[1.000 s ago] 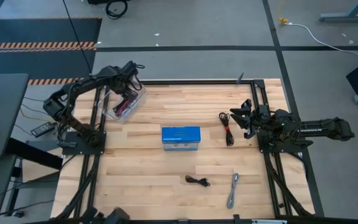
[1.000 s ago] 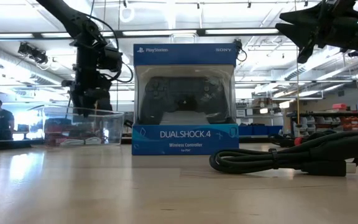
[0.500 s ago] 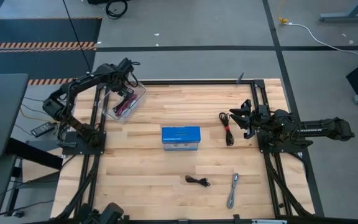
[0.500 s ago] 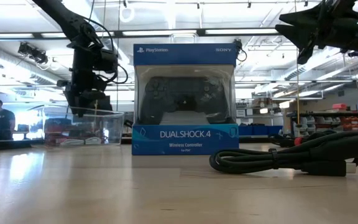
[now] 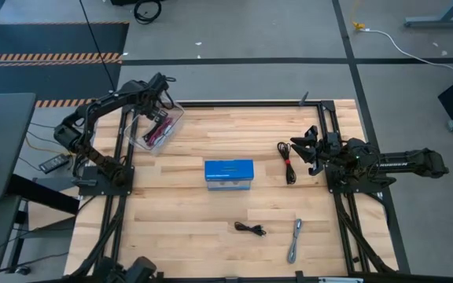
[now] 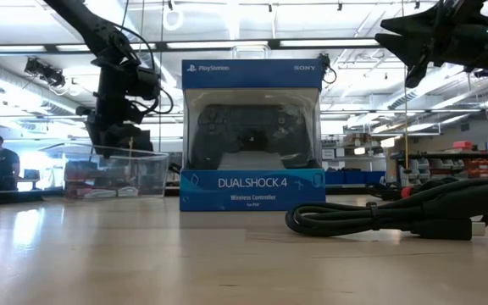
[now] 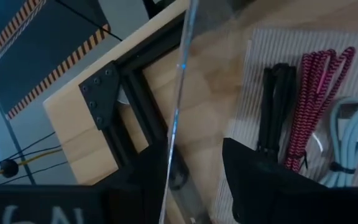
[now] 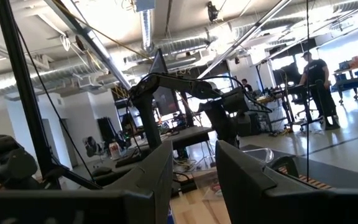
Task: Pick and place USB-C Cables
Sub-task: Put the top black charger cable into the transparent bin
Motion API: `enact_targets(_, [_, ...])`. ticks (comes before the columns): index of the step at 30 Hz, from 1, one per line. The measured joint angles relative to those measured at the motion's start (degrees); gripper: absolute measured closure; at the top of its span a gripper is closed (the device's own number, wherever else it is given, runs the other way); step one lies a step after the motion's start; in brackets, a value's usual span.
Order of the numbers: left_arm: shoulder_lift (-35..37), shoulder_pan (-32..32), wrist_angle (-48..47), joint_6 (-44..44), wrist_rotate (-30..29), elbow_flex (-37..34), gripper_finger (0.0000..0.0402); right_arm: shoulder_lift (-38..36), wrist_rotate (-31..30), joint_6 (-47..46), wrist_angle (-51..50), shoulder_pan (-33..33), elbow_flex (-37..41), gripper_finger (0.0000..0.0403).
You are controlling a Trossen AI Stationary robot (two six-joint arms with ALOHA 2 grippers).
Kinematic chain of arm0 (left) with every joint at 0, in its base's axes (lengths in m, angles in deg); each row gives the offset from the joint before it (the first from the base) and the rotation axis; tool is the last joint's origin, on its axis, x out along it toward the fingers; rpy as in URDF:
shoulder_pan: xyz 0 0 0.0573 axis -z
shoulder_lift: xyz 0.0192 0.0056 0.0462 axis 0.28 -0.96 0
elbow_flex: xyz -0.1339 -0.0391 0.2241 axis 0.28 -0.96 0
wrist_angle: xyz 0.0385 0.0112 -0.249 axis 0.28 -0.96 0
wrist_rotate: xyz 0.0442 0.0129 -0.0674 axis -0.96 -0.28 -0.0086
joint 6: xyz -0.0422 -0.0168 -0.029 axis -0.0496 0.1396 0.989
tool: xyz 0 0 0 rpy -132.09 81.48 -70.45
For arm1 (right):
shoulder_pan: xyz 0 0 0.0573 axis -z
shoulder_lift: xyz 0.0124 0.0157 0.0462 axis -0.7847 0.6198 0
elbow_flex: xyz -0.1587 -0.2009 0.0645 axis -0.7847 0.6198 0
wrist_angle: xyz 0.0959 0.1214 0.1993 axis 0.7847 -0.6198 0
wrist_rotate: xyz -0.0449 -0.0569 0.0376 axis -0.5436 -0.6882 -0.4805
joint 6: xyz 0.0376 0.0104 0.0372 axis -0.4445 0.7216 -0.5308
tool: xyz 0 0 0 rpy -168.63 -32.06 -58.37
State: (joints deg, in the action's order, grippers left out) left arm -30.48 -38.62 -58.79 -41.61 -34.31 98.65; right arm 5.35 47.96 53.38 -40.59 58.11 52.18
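From above, your wooden table carries a blue box at centre, a black cable just beside the right gripper, a small black cable and a silver-grey cable near the front edge. Your left gripper sits over the clear tub, hiding part of it.

Low down, the box blocks most of the table behind it.

Your left wrist view shows the fingers apart, straddling the tub wall — a black, a pink-red and a pale cable lie inside, partly cut off.

Your right wrist view shows its fingers parted, holding nothing.
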Motion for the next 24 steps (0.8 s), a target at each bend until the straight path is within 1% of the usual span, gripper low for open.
enact_targets(4, [0.12,1.63,-1.35,-0.59,0.09,0.09,0.0241,-0.01,-0.01,0.11,0.01,0.02,0.0,0.0276])
enact_targets(8, [1.01,3.78,-4.28,-0.68,0.13,2.66,0.0241,-0.02,-0.01,0.11,0.02,0.02,-0.02,0.0276])
enact_targets(13, [4.27,7.43,-5.44,-0.52,0.07,7.04,0.0241,0.0,-0.08,-0.59,0.04,0.02,-0.02,0.0276])
enact_targets(16, [7.7,10.64,-4.6,-0.47,0.41,7.85,0.0241,-0.01,-0.85,-1.85,-0.01,0.02,-0.01,0.0276])
enact_targets(18, [10.44,12.98,-0.91,-0.46,3.14,7.59,0.0241,-0.01,-1.79,-1.84,-0.37,0.02,-0.02,0.0276])
enact_targets(21, [15.18,16.69,6.69,-0.49,9.43,5.97,0.0241,0.0,-2.05,-1.81,-0.39,0.02,-0.02,0.0276])
enact_targets(24, [19.11,21.0,16.15,-0.5,15.46,4.17,0.0241,0.0,0.54,2.01,0.29,0.02,0.0,0.0276])
